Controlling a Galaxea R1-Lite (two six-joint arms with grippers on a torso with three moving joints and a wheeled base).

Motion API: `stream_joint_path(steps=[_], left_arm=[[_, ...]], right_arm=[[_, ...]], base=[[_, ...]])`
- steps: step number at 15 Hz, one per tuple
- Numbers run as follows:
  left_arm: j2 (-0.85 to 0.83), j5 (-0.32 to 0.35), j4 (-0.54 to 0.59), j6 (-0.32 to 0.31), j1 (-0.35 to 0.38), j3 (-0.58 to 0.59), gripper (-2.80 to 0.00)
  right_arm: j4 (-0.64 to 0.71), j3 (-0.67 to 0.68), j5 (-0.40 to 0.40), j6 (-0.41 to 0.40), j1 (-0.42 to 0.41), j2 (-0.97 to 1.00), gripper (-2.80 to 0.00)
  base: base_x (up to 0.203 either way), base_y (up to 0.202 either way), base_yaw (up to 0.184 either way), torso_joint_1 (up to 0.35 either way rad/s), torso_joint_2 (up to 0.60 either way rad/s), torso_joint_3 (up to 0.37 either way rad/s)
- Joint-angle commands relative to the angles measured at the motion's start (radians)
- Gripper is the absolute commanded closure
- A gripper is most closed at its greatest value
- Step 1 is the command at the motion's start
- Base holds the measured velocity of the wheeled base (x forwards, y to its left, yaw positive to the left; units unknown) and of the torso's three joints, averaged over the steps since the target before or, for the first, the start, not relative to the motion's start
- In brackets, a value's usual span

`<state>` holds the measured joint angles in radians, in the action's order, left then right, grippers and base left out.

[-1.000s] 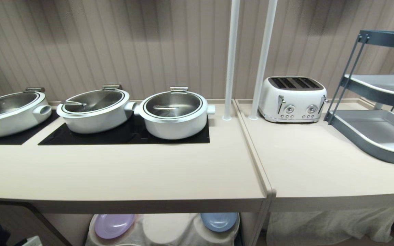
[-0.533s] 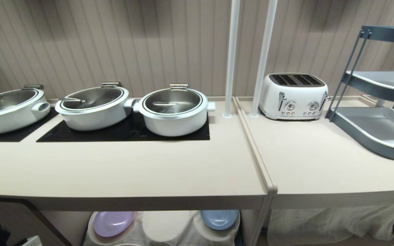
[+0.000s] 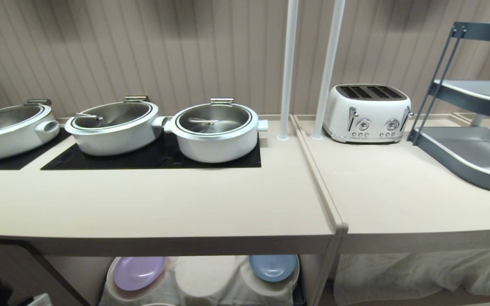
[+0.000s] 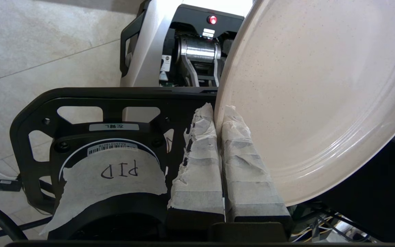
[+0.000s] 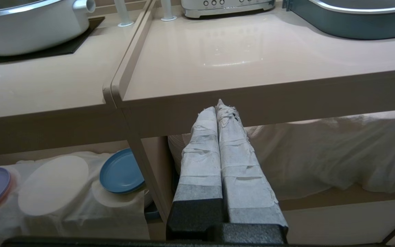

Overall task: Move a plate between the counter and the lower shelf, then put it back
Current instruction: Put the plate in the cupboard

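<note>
Ribbed beige panelling backs a long pale bench (image 3: 194, 204) carrying three white lidded pots (image 3: 216, 131) on black hob panels toward its left end, two white poles by the raised dividing ridge, a white toaster (image 3: 367, 113) at the back of the right-hand section and a grey-blue tiered rack (image 3: 468, 155) at the far right edge. Nothing lies on the open front strip of the bench.

Below the front edge, the lower shelf (image 3: 204, 276) shows cloth-draped round mounds. A lilac plate (image 3: 138, 272) rests on the left mound and a blue plate (image 3: 272, 267) on the right one, while the middle mound (image 5: 53, 185) between them is bare; it looks like the slot meant for a third plate.

In the left wrist view the cream plate (image 4: 314, 96) is in the left claw (image 4: 219, 116), whose paper-wrapped fingers (image 4: 201, 161) are clenched on the plate's rim, one pad on each face. The plate stands on edge, reaching up and away from the fingertips. An edge pinch suits a shallow plate, since the thin rim is the only part narrow enough to fit between the pads. Floor tiles and the robot's base lie behind it, so plate and claw hang low, clear of both bench and shelf and outside the head view.

The right claw (image 5: 218, 109), parked, has its fingers pressed together on nothing, pointing at the front edge of the bench's right section.

My guess is the plate is bound for the shelf's bare middle mound.
</note>
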<state>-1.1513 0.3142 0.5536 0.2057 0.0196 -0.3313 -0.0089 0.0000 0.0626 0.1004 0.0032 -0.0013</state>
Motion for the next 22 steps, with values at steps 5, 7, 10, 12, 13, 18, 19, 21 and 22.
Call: stream_joint_path(steps=[5,7,10,12,13,18,19,21,22], left_arm=[[0.005,0.002,0.003,0.001,0.000,0.000,0.00],[0.005,0.002,0.003,0.001,0.000,0.001,0.00],[0.005,0.002,0.003,0.001,0.000,0.001,0.00],[0.005,0.002,0.003,0.001,0.000,0.001,0.00],[0.005,0.002,0.003,0.001,0.000,0.001,0.00],[0.005,0.002,0.003,0.001,0.000,0.001,0.00],[0.005,0.002,0.003,0.001,0.000,0.001,0.00],[0.005,0.002,0.003,0.001,0.000,0.003,0.00],[0.005,0.002,0.003,0.001,0.000,0.001,0.00]], right_arm=[[0.000,0.000,0.000,0.001,0.000,0.001,0.00],[0.000,0.000,0.000,0.001,0.000,0.001,0.00],[0.000,0.000,0.000,0.001,0.000,0.001,0.00],[0.000,0.000,0.000,0.001,0.000,0.001,0.00],[0.000,0.000,0.000,0.001,0.000,0.001,0.00],[0.000,0.000,0.000,0.001,0.000,0.001,0.00],[0.000,0.000,0.000,0.002,0.000,0.001,0.00],[0.000,0.000,0.000,0.002,0.001,0.001,0.00],[0.000,0.000,0.000,0.001,0.000,0.001,0.00]], base=[[0.000,0.000,0.000,-0.143,0.32,0.164],[0.000,0.000,0.000,-0.149,0.32,0.173],[0.000,0.000,0.000,-0.162,0.33,0.173],[0.000,0.000,0.000,-0.167,0.35,0.180],[0.000,0.000,0.000,-0.163,0.35,0.184],[0.000,0.000,0.000,-0.214,0.45,0.245],[0.000,0.000,0.000,-0.243,0.54,0.278],[0.000,0.000,0.000,-0.245,0.55,0.294],[0.000,0.000,0.000,-0.251,0.55,0.295]])
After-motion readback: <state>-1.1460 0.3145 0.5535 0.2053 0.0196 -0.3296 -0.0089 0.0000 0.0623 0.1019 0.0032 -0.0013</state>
